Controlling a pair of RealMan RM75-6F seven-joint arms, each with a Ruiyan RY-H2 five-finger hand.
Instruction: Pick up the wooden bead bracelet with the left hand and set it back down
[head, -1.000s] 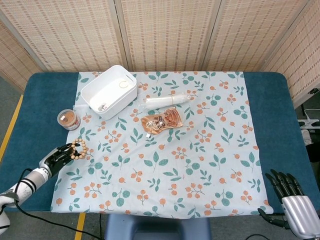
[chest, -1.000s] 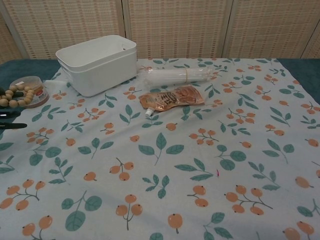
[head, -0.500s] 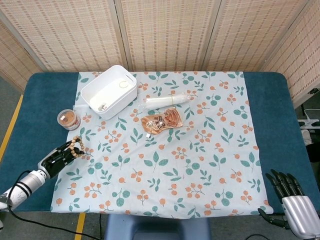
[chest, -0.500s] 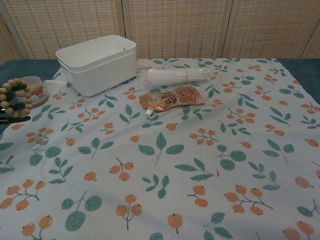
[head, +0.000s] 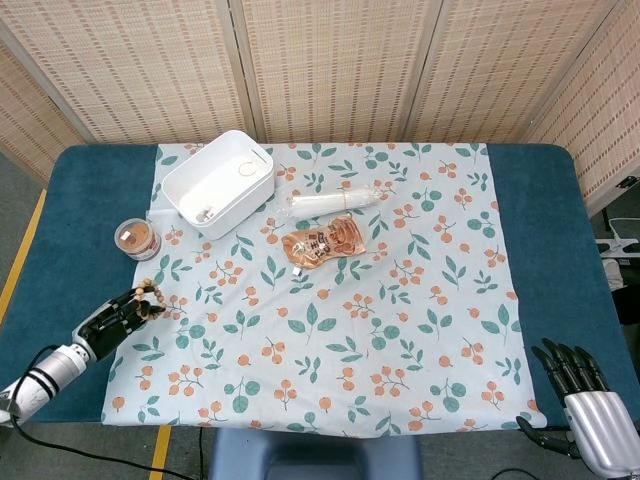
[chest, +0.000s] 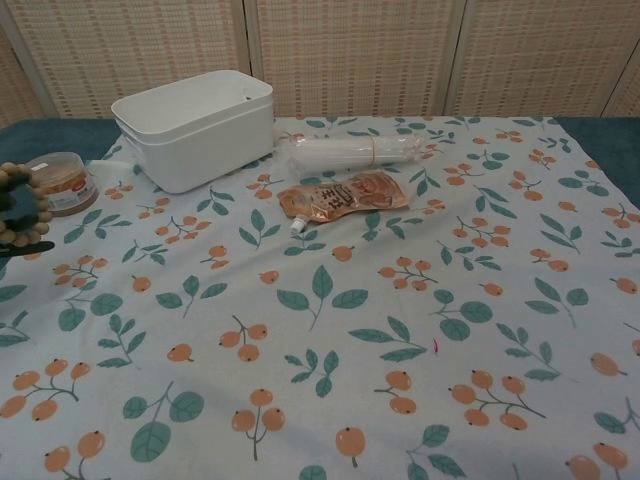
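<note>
The wooden bead bracelet (head: 151, 294) hangs from the dark fingers of my left hand (head: 112, 318) at the left edge of the floral cloth, lifted off the table. In the chest view the bracelet (chest: 24, 204) shows as an upright loop at the far left edge, with only the fingertips of my left hand (chest: 14, 222) visible. My right hand (head: 585, 400) rests at the bottom right corner, off the cloth, its fingers apart and nothing in them.
A small round jar (head: 136, 239) stands just behind the bracelet. A white tub (head: 218, 182) sits at the back left, a clear tube packet (head: 335, 199) and a brown sauce pouch (head: 322, 243) near the middle. The floral cloth (head: 400, 330) covers a blue table.
My left hand has drawn back toward the lower left with the bracelet. In the chest view the loop went from lying flat to hanging upright, and now shows further left.
</note>
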